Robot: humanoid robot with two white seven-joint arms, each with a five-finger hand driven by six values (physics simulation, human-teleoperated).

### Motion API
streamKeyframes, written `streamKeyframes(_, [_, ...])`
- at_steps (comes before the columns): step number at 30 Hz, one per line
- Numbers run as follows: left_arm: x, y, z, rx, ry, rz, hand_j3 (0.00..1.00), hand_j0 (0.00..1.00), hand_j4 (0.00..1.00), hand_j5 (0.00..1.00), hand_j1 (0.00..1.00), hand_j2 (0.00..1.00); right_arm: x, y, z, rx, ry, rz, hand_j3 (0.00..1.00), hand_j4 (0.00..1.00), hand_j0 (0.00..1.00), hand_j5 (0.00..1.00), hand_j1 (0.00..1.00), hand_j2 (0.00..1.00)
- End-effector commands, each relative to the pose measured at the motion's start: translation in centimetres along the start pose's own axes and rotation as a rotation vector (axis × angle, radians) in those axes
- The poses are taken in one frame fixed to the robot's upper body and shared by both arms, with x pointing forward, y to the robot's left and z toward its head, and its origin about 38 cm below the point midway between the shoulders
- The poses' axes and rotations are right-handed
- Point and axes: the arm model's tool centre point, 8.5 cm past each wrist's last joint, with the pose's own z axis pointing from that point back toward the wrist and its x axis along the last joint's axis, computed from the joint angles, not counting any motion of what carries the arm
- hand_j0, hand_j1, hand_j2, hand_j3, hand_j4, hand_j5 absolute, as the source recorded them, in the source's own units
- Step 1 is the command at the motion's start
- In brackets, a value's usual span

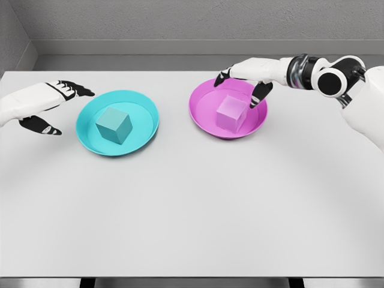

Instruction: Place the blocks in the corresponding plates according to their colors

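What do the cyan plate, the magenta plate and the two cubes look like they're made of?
This is a simulator render, so only the look can be judged. The round cyan plate and round magenta plate look like smooth moulded plastic: uniform colour and soft sheen on the rims. The cyan cube and magenta cube look matte, plastic or painted wood: flat shading and no highlights.

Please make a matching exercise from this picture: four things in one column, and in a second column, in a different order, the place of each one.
Things:
1. cyan block
2. pink block
3. left hand
4. right hand

Places:
A. over the pink plate
B. in the cyan plate
C. left of the cyan plate, over the table
D. in the pink plate

Pairs: 1-B, 2-D, 3-C, 4-A
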Motion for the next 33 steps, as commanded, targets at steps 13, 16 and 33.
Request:
streamKeyframes(13, [0.0,0.1,0.0,-0.001,-0.002,0.004,1.00,1.00,1.00,1.00,1.00,1.00,-0.3,2.4,12.7,-0.141,-0.058,0.116,1.00,1.00,1.00,1.00,1.00,1.00])
streamKeyframes(16, [0.0,0.1,0.0,-0.001,-0.002,0.004,1.00,1.00,1.00,1.00,1.00,1.00,-1.6,4.9,14.9,-0.156,-0.072,0.103,1.00,1.00,1.00,1.00,1.00,1.00])
streamKeyframes(33, [0.4,-0.2,0.1,-0.001,-0.011,0.005,1.00,1.00,1.00,1.00,1.00,1.00,-3.0,9.2,16.6,-0.107,-0.085,0.076,1.00,1.00,1.00,1.00,1.00,1.00])
